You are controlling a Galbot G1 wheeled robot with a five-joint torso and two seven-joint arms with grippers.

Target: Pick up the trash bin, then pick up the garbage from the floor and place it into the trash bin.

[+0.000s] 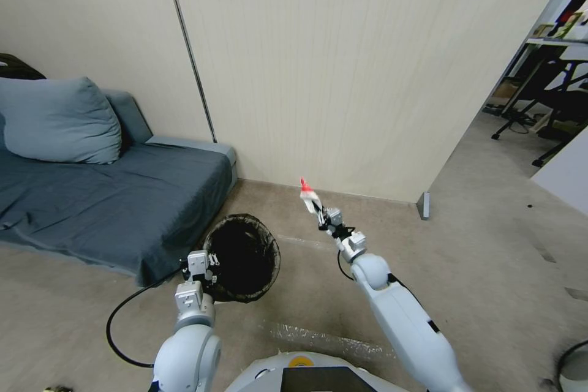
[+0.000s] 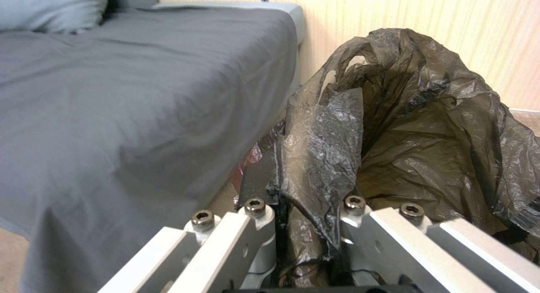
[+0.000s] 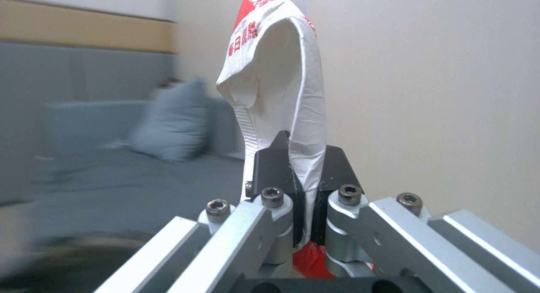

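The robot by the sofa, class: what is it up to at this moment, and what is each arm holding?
It is tidying litter. The left gripper is shut on the rim of the trash bin, pinching the black bag that lines it, beside the grey sofa. The right gripper holds a red-and-white packet clamped between its fingers, raised to the right of the bin's opening. The packet is not yet in the bin.

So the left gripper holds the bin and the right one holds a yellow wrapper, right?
Not quite. The right gripper is shut on a red and white packet, not a yellow wrapper, as the right wrist view shows. The left gripper does hold the bin.
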